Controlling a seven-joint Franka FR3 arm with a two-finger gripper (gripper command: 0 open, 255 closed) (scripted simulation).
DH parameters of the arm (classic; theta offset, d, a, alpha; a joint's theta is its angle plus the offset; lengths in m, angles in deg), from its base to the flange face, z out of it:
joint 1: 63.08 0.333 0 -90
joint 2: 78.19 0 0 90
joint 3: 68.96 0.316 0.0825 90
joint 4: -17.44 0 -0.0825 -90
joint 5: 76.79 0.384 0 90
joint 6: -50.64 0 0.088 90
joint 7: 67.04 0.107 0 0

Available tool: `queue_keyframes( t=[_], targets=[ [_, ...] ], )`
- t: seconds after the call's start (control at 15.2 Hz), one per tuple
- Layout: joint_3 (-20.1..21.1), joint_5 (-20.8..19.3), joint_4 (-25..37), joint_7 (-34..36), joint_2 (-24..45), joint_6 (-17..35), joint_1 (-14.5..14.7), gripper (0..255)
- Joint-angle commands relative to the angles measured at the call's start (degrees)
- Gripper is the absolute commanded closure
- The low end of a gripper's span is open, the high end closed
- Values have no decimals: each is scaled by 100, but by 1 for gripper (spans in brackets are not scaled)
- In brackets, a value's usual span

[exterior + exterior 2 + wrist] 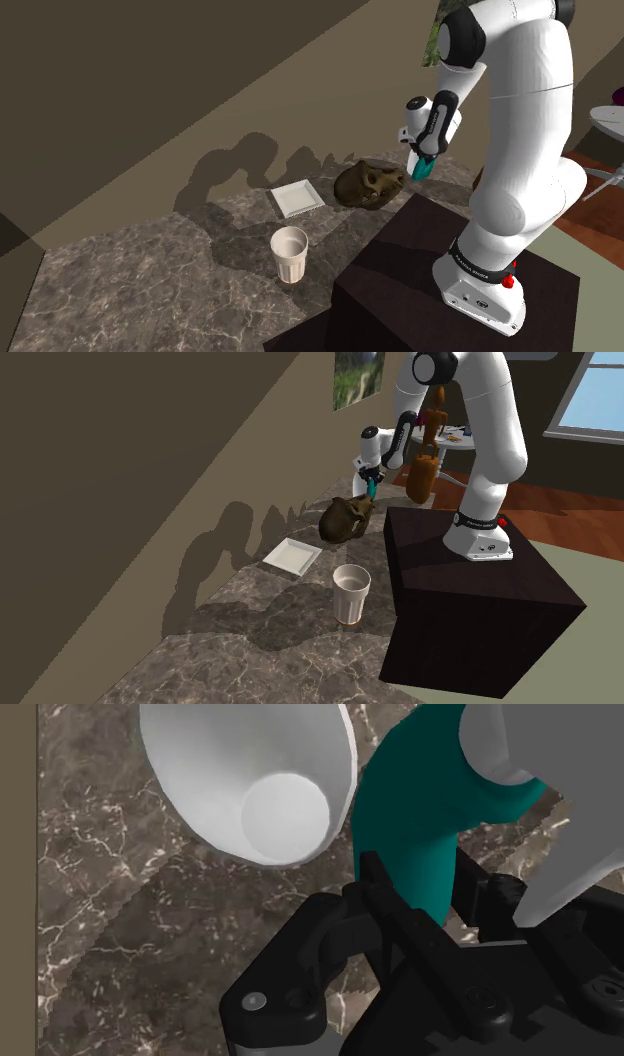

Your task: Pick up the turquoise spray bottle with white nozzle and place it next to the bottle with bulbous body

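Observation:
My black gripper (pixel 424 152) is shut on the turquoise spray bottle (pixel 422 169) and holds it in the air, the turquoise end hanging down. In the wrist view the fingers clasp the turquoise body (pixel 410 814), with white rounded shapes on either side. A dark brown bulbous bottle (pixel 368 184) lies on the marble counter, just below the gripper and toward the shoulder view's left. In the second exterior view the gripper (pixel 370 479) hangs just above this brown bottle (pixel 345 519).
A white square plate (pixel 297 198) lies beside the brown bottle, near the tan wall. A ribbed pale cup (pixel 289 254) stands closer to the counter's front. The dark stand (pixel 400 270) borders the counter. A small round table (pixel 452 439) stands behind the arm.

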Motion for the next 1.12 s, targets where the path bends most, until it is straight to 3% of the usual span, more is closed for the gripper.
queue_keyframes(
  t=[0.0,0.66,0.73,1.06],
  targets=[
    [-5,-21,91,103,224,139,-12,255],
    [-31,-58,170,244,463,287,9,255],
    [-30,-57,170,243,463,287,9,0],
    [-30,-57,170,244,463,287,9,0]
  ],
)
